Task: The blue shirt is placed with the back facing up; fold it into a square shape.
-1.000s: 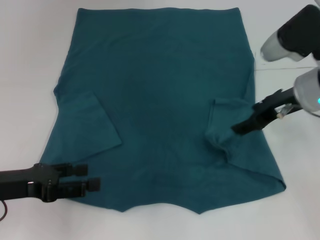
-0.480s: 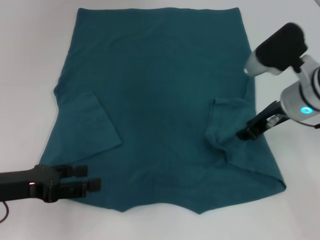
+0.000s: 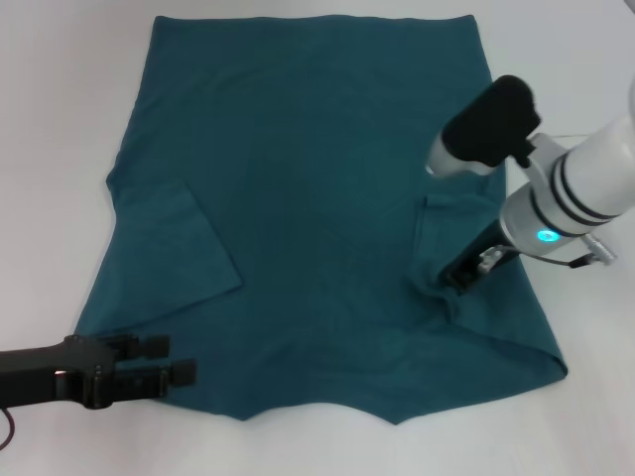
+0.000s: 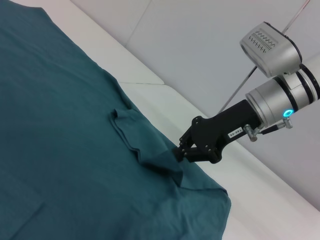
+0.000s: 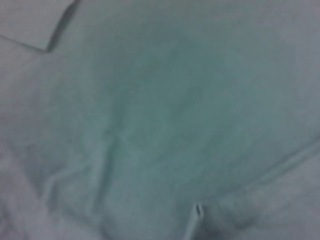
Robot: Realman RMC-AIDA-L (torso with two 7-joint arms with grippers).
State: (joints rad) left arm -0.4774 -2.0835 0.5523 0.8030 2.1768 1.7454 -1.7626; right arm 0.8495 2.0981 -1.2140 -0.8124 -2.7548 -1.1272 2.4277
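Here one blue shirt [image 3: 317,198] lies spread flat on the white surface [image 3: 60,119], plain side up, and covers most of the middle of it. Its far edge runs straight; its near edge is uneven, with a shallow arch in the middle and a pointed corner sticking out at the near right. Both sleeves, two in all, are folded inward onto the body: the left one lies flat as a neat flap, the right one is bunched and creased. Bare surface shows on every side, widest along the left and as a narrower strip in front.

The right end effector [image 3: 458,278] points down onto the rumpled right sleeve, inside the shirt's right edge. In the left wrist view its dark fingers [image 4: 184,151] sit drawn close together at a raised ridge of cloth, but I cannot tell whether they actually pinch it. The right wrist view shows only teal fabric up close.

The left end effector [image 3: 169,359] hovers at the near left edge, its two fingers parallel with a small gap between them, holding nothing, tips above the hem
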